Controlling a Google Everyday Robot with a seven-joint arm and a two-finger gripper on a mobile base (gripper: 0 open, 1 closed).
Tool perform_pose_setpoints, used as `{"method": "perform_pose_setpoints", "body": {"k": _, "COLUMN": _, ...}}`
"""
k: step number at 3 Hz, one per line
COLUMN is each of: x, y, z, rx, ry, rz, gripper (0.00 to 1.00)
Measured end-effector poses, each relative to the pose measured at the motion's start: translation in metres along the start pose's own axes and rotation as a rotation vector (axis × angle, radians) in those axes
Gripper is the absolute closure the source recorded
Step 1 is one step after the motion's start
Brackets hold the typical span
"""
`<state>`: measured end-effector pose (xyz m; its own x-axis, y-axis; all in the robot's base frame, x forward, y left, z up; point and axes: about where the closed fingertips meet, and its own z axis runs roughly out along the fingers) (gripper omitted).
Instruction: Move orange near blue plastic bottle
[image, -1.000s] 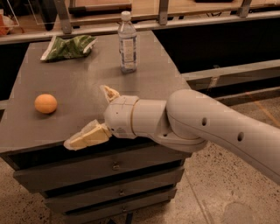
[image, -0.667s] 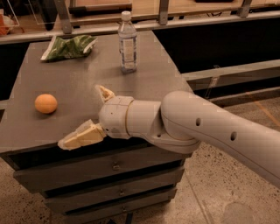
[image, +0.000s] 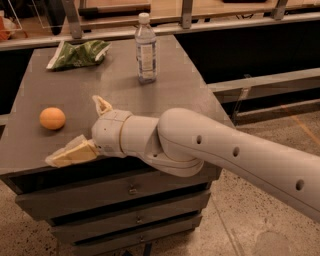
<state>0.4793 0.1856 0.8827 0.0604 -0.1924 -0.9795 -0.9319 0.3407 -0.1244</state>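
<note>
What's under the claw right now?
Only grey cabinet top shows beneath the open claw, near the front edge, beside the orange. Whatever lies beneath the arm is covered.

Cream gripper (image: 76, 130) (over grey table (image: 190, 95)), orange-coloured orange (image: 52, 118), green bag (image: 77, 54).

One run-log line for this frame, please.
claw: open, empty, beside orange, not touching | orange: on table | blue plastic bottle: upright, far end | task: pending
</note>
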Motion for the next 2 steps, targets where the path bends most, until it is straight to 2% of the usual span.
{"method": "perform_pose_setpoints", "body": {"k": 1, "x": 0.002, "y": -0.012, "z": 0.020, "rx": 0.048, "ry": 0.027, "rz": 0.005, "gripper": 0.00}}
{"method": "perform_pose_setpoints", "body": {"k": 2, "x": 0.002, "y": -0.023, "z": 0.041, "rx": 0.047, "ry": 0.018, "rz": 0.003, "gripper": 0.00}}
